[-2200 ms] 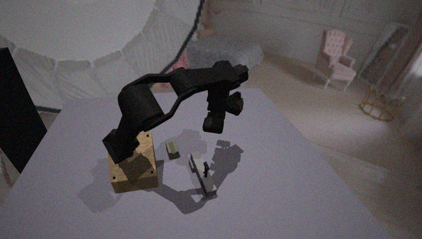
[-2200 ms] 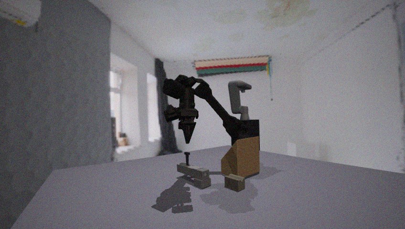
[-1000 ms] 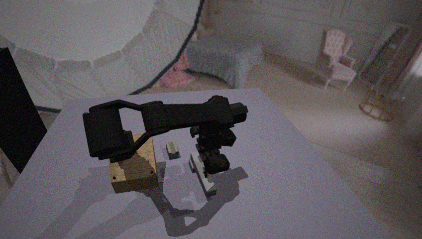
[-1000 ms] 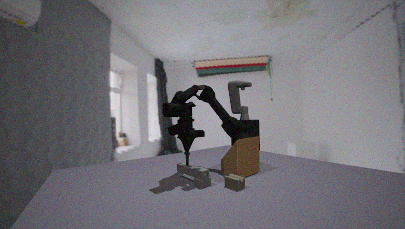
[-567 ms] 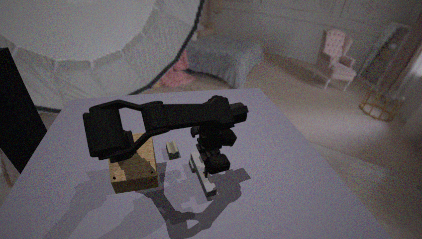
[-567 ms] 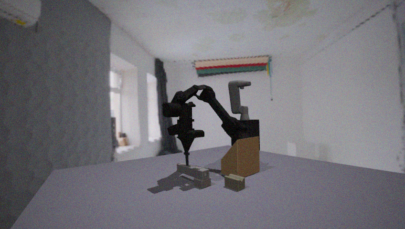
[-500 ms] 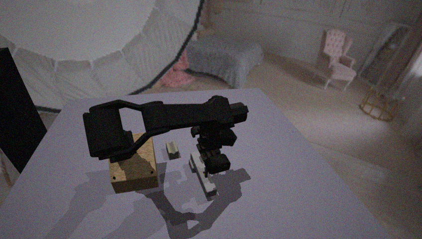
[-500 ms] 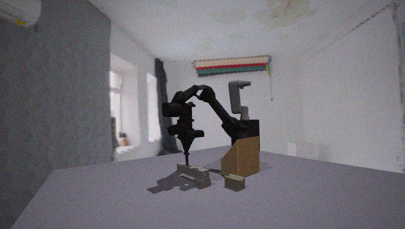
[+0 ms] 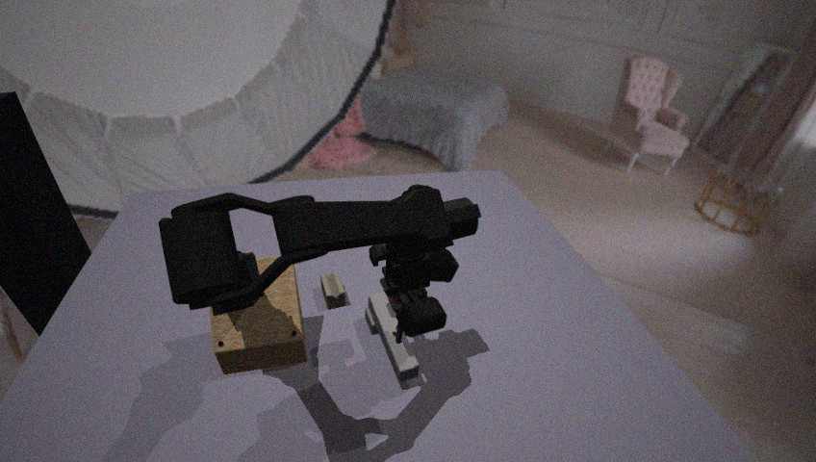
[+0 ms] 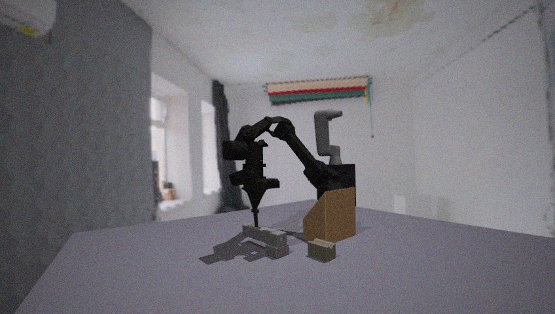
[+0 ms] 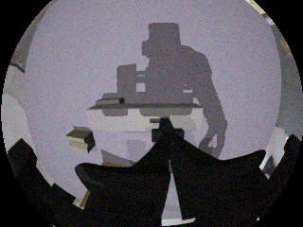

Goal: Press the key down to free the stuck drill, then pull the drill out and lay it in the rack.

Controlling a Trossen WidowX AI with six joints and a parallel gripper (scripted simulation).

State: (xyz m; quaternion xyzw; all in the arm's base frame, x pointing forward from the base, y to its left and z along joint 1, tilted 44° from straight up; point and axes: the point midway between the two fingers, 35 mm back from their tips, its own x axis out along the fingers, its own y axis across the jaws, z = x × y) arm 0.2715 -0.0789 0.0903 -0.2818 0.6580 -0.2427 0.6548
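Observation:
A black key point(image 10: 255, 220) point(image 11: 164, 124) stands upright, its shaft in the long pale-grey bar point(image 9: 407, 363) point(image 10: 264, 232) point(image 11: 101, 118). My gripper point(image 10: 254, 209) point(image 11: 168, 136) is shut and empty, pointing straight down. Its fingertips are at the key's head and look to be touching it. In the top view the arm's wrist covers most of the key and the fingertips. A small beige grooved block point(image 9: 333, 289) point(image 10: 321, 250) point(image 11: 80, 140), apparently the rack, stands a little apart from the bar. I cannot make out the drill in any view.
A wooden block point(image 9: 260, 357) point(image 10: 339, 218) with a sloped side and small dark holes stands near the arm's base, beyond the beige block. The arm reaches over it. The arm's shadow lies across the bar and the table point(image 9: 526, 274) point(image 10: 156, 280).

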